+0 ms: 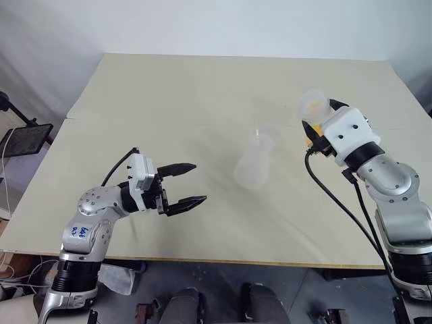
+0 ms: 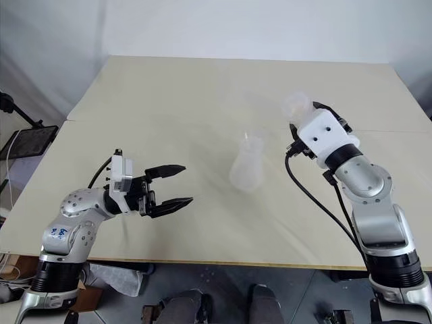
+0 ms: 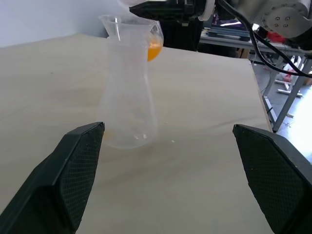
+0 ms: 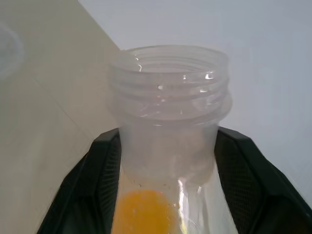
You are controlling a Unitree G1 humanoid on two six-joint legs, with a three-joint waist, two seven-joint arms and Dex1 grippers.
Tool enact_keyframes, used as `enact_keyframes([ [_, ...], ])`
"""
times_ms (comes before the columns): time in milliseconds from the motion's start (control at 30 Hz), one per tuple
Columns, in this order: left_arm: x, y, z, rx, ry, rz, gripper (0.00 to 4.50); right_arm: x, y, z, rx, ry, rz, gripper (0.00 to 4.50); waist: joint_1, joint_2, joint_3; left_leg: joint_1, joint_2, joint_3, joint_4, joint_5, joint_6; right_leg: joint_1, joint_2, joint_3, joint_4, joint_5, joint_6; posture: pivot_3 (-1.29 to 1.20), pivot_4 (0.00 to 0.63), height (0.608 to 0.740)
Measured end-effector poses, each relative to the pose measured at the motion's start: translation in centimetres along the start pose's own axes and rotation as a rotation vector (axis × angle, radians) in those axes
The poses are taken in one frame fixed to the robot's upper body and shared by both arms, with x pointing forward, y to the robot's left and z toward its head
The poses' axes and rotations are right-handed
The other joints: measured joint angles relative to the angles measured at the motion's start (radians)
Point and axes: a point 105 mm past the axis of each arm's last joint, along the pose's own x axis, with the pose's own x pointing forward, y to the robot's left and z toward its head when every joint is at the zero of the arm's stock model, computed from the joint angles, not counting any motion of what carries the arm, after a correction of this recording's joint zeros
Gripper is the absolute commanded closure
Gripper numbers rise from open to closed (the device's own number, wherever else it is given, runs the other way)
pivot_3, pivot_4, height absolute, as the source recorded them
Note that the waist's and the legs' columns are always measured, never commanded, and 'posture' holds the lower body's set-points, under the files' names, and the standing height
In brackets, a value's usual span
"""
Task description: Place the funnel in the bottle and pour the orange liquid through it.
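- The left wrist view shows the bottle (image 3: 127, 87) standing upright on the table (image 1: 202, 94), and the flared rim at its mouth I take for the funnel (image 3: 127, 22), already sitting in the neck; it is so clear that I cannot be fully sure.
- The orange liquid (image 4: 144, 209) lies as a shallow pool in a clear jar (image 4: 168, 126) with a threaded open mouth.
- This jar is lifted off the table, to the right of the bottle and above its mouth level, and near it but not over it.
- The right gripper (image 1: 317, 131) is closed on the jar, one black finger on each side of the wall, and the jar looks close to upright.
- The left gripper (image 1: 183, 183) is to the left of the bottle, well apart from it, with its two fingers spread wide and nothing between them.
- My judgement: the funnel step seems done, and the step in hand is bringing the jar to the bottle for the pour.
- The next move calls for setting the jar's lip just above the funnel and then tipping slowly, because the funnel opening is small.
- The bottle is light and nothing holds it, so a touch from the jar can push it over; the free left gripper could steady it.
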Motion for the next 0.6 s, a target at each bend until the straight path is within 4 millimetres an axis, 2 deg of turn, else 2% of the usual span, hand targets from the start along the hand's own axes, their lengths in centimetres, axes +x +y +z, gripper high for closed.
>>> enact_keyframes([
  [133,0.1,0.0,0.0,-0.002,-0.003,-0.001,0.00,0.2,0.1,0.1,-0.094,-0.006,-0.017,1.93,0.000,0.000,0.000,0.000,0.000,0.000,0.000,0.000,0.000,0.000,0.000,-0.001,0.000,0.000,0.000,0.00,0.150,0.740],
  [233,0.1,-0.1,0.0,-0.003,-0.004,-0.002,0.00,0.3,0.3,0.1,-0.082,-0.009,-0.026,1.93,-0.001,0.000,0.000,0.000,0.000,0.000,0.000,0.000,0.000,0.000,0.000,-0.002,0.000,0.000,0.000,0.00,0.150,0.740],
  [333,0.2,-0.1,0.0,-0.003,-0.004,-0.003,0.00,0.2,-0.1,-0.7,0.159,0.018,-0.088,1.93,0.001,0.000,0.000,0.000,0.001,0.000,0.000,0.000,-0.001,0.000,0.000,-0.002,0.000,0.000,0.000,0.00,0.150,0.740],
  [433,0.1,-0.1,0.0,-0.002,-0.003,-0.005,0.00,-0.7,-0.9,-2.2,0.470,0.060,-0.148,1.93,0.002,0.000,0.000,0.000,0.000,-0.001,0.000,0.000,-0.001,0.001,0.000,-0.002,0.000,0.000,0.000,0.00,0.150,0.740],
  [600,0.1,-0.1,0.0,-0.002,-0.003,-0.007,0.00,-2.6,-2.5,-5.1,0.709,0.124,-0.248,1.93,0.002,0.000,0.000,0.000,0.000,-0.002,-0.001,0.000,-0.001,0.001,0.000,-0.002,0.001,0.000,0.000,0.00,0.150,0.740],
])
